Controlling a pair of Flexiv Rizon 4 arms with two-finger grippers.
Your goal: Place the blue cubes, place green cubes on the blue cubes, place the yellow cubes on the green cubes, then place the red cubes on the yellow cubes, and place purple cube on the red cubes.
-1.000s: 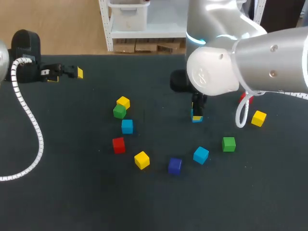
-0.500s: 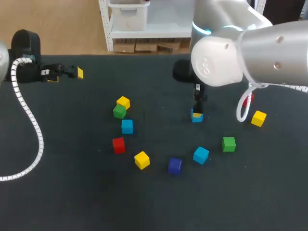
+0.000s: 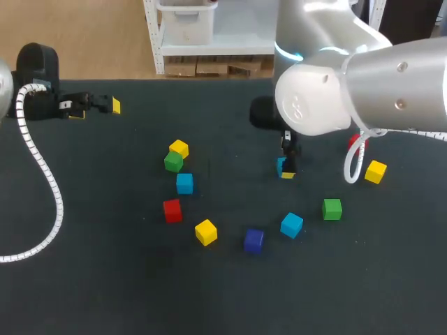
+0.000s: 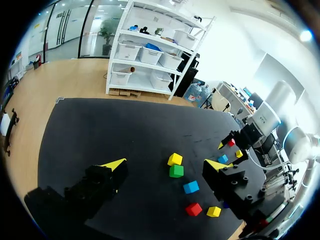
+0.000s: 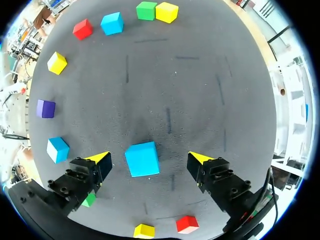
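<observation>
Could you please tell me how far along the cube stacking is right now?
Nothing looks done: no visible cube sits on another. In hand: the right tool stands open around one blue cube, not gripping it. Left: every green, yellow, red and purple layer. The left tool hovers open, empty.

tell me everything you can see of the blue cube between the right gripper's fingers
The blue cube is a light blue block with a matte face and crisp edges, maybe painted wood or foam. It sits flat on the dark table, slightly turned, alone. The open fingers of the right gripper flank it without touching.
</observation>
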